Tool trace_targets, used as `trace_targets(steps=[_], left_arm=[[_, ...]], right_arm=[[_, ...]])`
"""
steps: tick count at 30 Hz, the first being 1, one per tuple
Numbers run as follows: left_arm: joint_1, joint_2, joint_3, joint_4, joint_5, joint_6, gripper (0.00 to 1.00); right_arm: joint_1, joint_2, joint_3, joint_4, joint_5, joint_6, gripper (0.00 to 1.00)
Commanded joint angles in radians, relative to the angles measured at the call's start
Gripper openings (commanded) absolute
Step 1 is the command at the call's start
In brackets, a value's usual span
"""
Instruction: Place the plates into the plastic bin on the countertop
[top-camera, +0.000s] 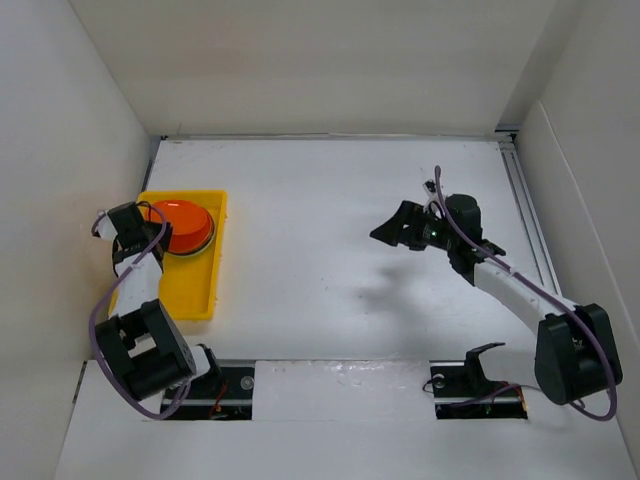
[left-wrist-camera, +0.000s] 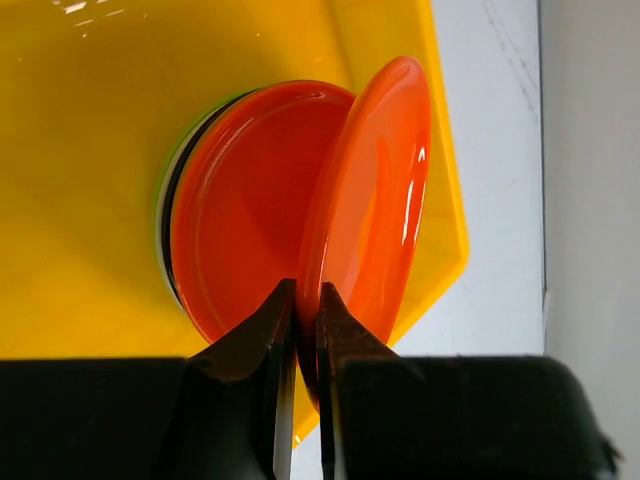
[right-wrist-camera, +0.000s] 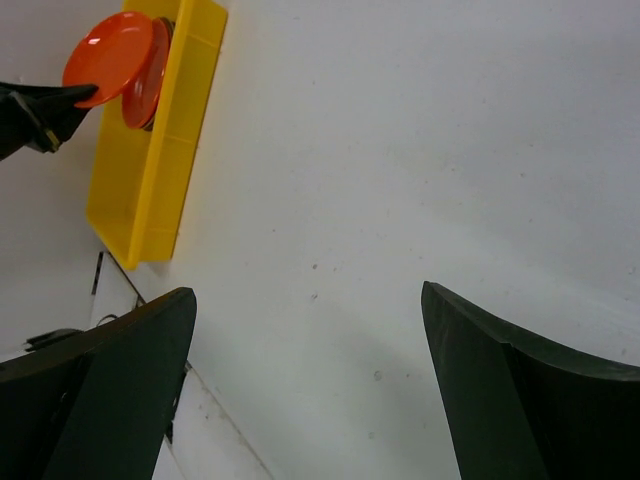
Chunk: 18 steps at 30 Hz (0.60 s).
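Your left gripper (left-wrist-camera: 307, 320) pinches a glossy round orange plate (left-wrist-camera: 375, 190), tilted over the stack (left-wrist-camera: 250, 210) in the yellow plastic bin (left-wrist-camera: 80, 150); your right gripper (right-wrist-camera: 308, 292) gapes wide.

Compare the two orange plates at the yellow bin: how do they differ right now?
The held plate is pinched at its rim by the left tool; the stacked plate is free of it. The held plate is tilted up steeply; the stacked plate lies flat on other plates in the bin. Both are round, glossy orange and look alike in size.
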Motion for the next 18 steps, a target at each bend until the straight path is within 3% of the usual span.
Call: trace_targets(steps=[1, 5, 6, 10, 18], left_arm=[[-0.001, 0.007, 0.032, 0.015, 0.009, -0.014, 0.00], [-0.001, -0.020, 0.055, -0.022, 0.000, -0.014, 0.44], [-0.001, -0.036, 0.056, -0.022, 0.000, -0.014, 0.66], [-0.017, -0.126, 0.095, -0.070, 0.025, 0.024, 1.00], [-0.045, -0.264, 0.240, -0.362, 0.031, 0.234, 1.00]], right_arm=[[0.034, -0.025, 0.032, -0.004, -0.015, -0.034, 1.00], [0.077, -0.068, 0.041, -0.042, 0.039, -0.055, 1.00], [0.086, -0.084, 0.051, -0.042, 0.048, -0.055, 1.00], [0.112, -0.127, 0.074, -0.089, 0.089, -0.055, 1.00], [0.238, -0.235, 0.242, -0.423, 0.366, -0.163, 1.00]])
